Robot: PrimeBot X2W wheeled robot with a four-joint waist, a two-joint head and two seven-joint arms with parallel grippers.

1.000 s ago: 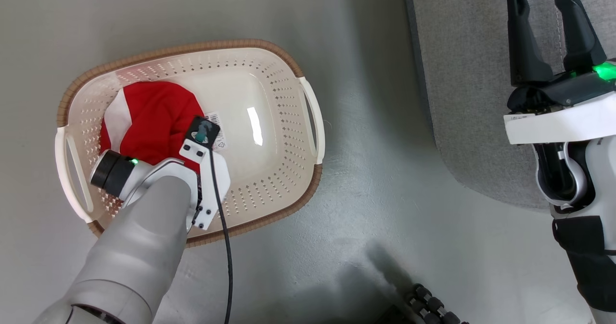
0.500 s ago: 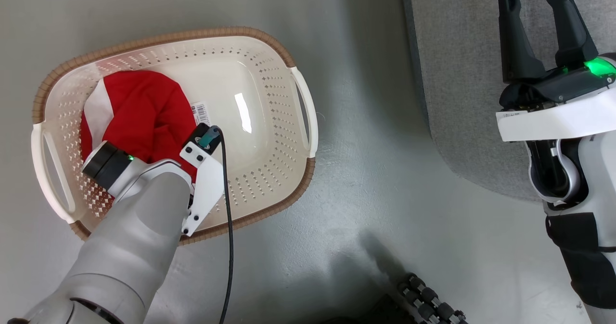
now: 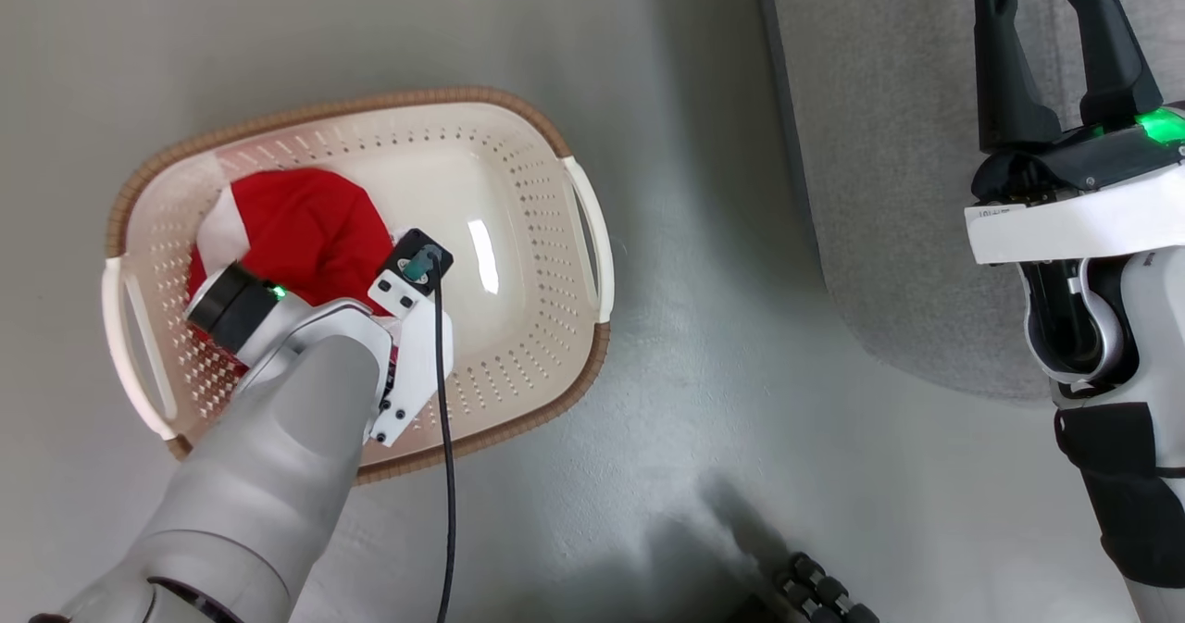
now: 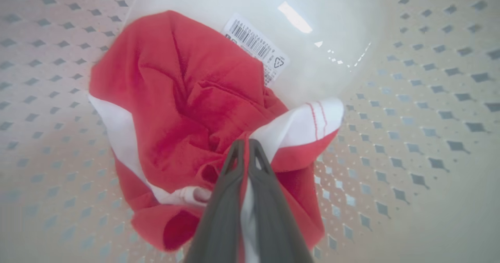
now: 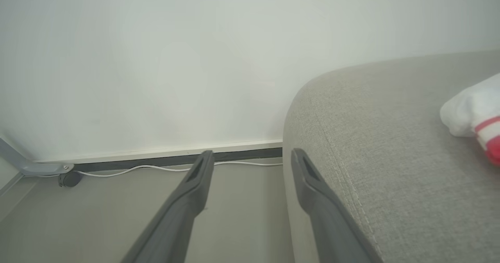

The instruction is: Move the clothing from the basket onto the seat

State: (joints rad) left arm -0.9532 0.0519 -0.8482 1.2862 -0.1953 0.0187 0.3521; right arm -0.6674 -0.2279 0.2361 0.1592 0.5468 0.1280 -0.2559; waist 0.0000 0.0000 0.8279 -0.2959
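The seat (image 3: 889,188) stands well off to my right; the basket (image 3: 518,364) sits on the floor before me. The clothing (image 4: 183,99) lies bunched in its left end: soft, light, limp, likely to drape and trail, best taken by a gathered fold. My left gripper (image 4: 246,145) is clamped on such a fold, though how deep I can't tell. My right gripper (image 5: 252,153) gapes empty beside the seat.

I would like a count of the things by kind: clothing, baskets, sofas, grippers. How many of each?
Clothing: 2 (red bundle, white-and-red piece)
Basket: 1
Sofa: 1
Grippers: 2 (left gripper, right gripper)
Total: 6
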